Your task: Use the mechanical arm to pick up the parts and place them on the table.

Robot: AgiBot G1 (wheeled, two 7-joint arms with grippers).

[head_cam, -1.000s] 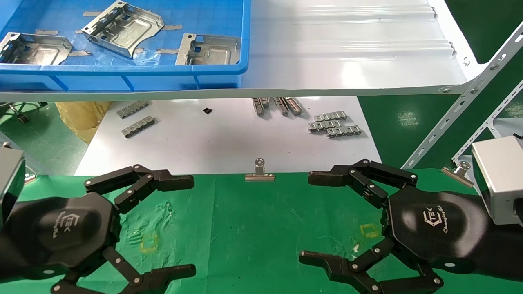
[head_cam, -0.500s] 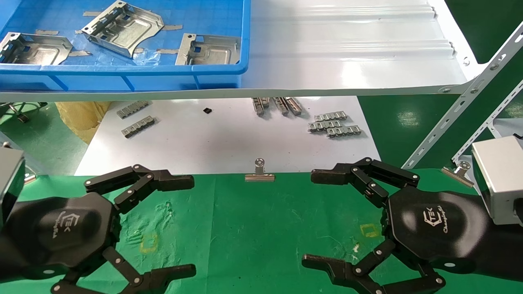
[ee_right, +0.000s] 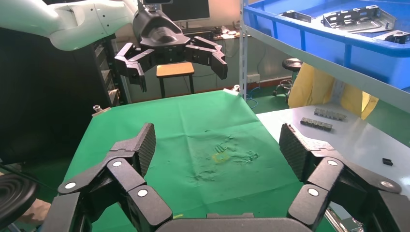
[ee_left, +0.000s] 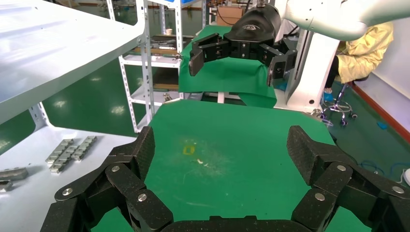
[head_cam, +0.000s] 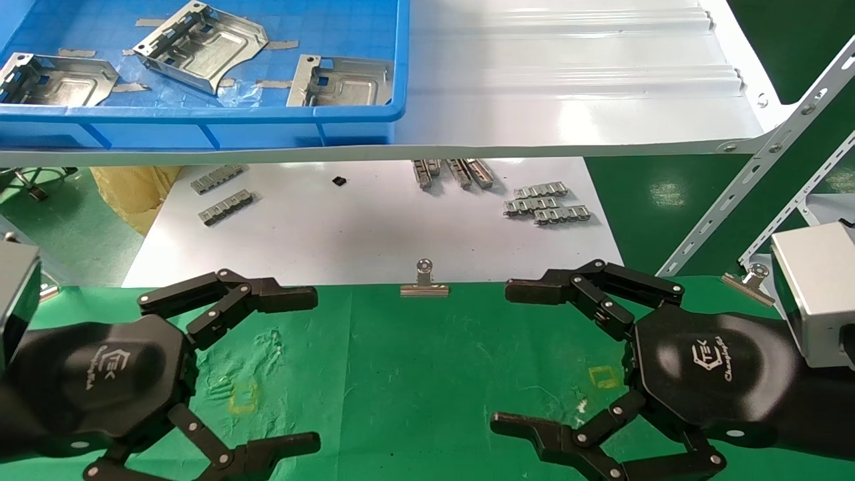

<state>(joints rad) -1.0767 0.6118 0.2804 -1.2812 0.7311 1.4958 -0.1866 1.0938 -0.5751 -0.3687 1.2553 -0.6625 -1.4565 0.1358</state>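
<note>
Parts are seen lying loose in the blue bin on the white shelf, well apart from both claws, so nothing has been picked up yet. The green table below is kept bare between the claws, presumably as the drop area marked by yellow squares. The left claw and right claw are held spread wide and empty above the cloth, facing each other, probably ready for a reach.
</note>
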